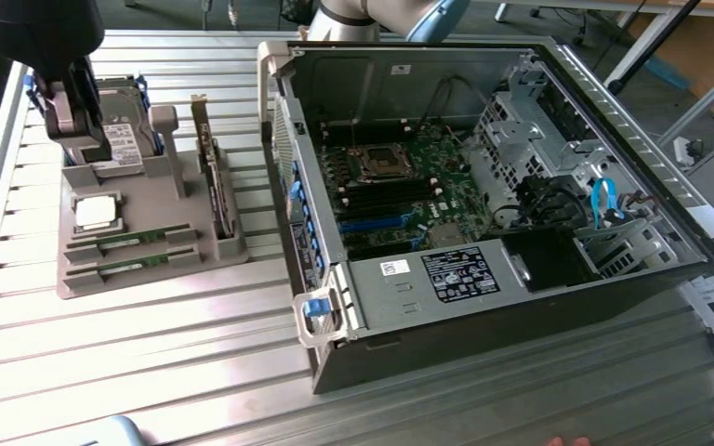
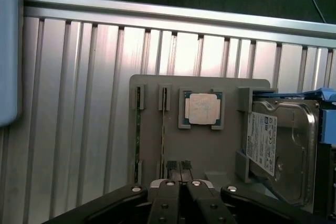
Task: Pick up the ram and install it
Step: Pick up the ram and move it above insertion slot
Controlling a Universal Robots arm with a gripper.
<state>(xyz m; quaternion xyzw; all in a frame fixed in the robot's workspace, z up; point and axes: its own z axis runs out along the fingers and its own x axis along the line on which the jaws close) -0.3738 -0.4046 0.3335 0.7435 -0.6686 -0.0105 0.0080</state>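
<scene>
Two ram sticks lie in slots of the grey holder tray [image 1: 146,279]: one ram stick [image 1: 127,243] and a second ram stick [image 1: 125,268] just in front of it. From the wrist camera they appear edge-on as thin green strips, one ram stick [image 2: 138,129] and the other [image 2: 163,129]. My gripper [image 1: 82,139] hangs high above the tray, near the ram sticks and the processor. Its fingertips [image 2: 172,166] are pressed together with nothing between them, so the gripper [image 2: 179,166] is shut and holds nothing.
On the tray also sit a square silver processor [image 2: 203,108], a hard drive [image 2: 278,145] and an upright expansion card [image 1: 215,181]. At the exterior view's right, the open computer case [image 1: 332,316] shows its motherboard [image 1: 394,186] with black and blue memory slots [image 1: 376,223]. Ribbed metal tabletop [image 1: 146,362].
</scene>
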